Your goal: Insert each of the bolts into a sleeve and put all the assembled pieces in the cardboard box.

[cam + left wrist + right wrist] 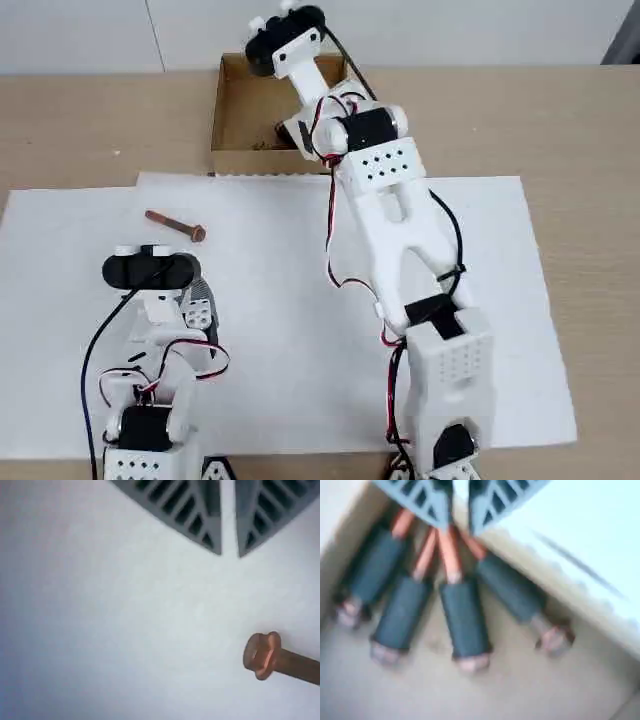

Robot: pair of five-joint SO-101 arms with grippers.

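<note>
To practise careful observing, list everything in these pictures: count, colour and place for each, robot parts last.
table: one, light wood.
paper: one sheet, white, on the table.
cardboard box: one, brown, at the paper's far edge.
bolt: one, copper, loose on the paper.
assembled pieces: four, dark sleeves on copper bolts, in the cardboard box.
left gripper: one, grey, over the paper by the bolt.
right gripper: one, grey, in the cardboard box above the assembled pieces.

Cardboard box (240,105) on the table (580,110), just behind the paper sheet (280,300). Four assembled pieces (465,615) side by side in one box corner. One bolt (175,225) on the sheet, before the box, leftward.
</note>
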